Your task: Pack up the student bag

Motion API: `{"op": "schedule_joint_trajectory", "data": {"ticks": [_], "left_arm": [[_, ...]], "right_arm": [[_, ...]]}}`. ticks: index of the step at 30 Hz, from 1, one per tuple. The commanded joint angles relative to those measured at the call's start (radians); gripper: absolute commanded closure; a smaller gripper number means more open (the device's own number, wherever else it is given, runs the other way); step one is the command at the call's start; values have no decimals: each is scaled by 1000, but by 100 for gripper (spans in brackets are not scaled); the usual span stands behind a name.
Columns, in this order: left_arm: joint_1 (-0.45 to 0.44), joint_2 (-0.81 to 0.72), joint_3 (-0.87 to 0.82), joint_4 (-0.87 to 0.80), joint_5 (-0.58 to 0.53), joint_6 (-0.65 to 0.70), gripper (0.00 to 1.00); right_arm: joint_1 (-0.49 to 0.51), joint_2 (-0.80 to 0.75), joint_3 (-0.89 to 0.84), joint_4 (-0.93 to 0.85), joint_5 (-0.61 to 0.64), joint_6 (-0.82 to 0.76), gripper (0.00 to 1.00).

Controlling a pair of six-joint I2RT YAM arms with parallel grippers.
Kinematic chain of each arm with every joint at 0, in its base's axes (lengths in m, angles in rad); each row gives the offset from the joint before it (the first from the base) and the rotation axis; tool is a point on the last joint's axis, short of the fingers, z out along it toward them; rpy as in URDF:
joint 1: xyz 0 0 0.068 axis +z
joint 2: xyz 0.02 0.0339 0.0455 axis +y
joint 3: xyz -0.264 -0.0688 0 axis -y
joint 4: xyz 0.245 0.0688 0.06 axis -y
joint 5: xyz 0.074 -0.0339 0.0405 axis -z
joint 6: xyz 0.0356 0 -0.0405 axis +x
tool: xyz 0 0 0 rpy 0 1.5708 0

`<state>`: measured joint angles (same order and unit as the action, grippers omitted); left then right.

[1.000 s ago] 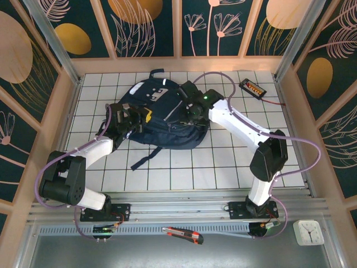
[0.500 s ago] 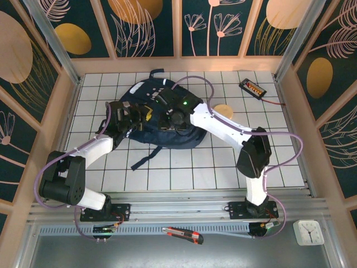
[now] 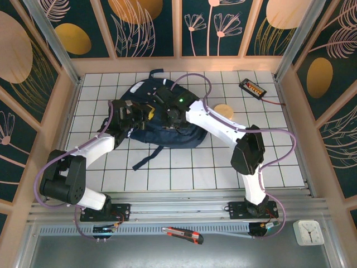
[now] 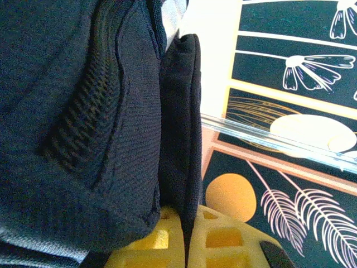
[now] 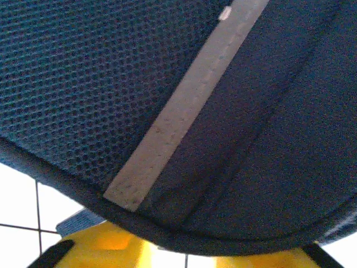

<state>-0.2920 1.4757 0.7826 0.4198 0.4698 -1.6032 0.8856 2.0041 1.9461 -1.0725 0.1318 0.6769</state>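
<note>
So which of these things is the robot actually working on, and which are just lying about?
In the job: the student bag, with the left gripper and the right gripper at it.

Lying about: tan disc, black device on a cable, red-black cutter, small white clock.

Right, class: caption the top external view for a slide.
Left arm and right arm meet over a large dark navy fabric backpack on a white tiled table, round tan disc beside it.
</note>
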Motion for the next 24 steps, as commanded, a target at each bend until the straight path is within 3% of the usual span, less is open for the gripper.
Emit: {"op": "schedule_joint_trajectory", "data": {"ticks": [1, 11, 17, 24], "left_arm": [[-10, -24, 86, 149, 56, -72, 100], [-11, -12, 94, 151, 58, -72, 100], [-10, -8, 102, 120, 60, -35, 100], [-1, -23, 49, 88, 58, 16, 100]], "right_arm": [[1, 31, 16, -32, 100, -14, 78], [2, -11, -7, -30, 119, -12, 100], [-10, -53, -14, -34, 95, -25, 100], [-94, -157, -157, 46, -86, -95, 100]]}}
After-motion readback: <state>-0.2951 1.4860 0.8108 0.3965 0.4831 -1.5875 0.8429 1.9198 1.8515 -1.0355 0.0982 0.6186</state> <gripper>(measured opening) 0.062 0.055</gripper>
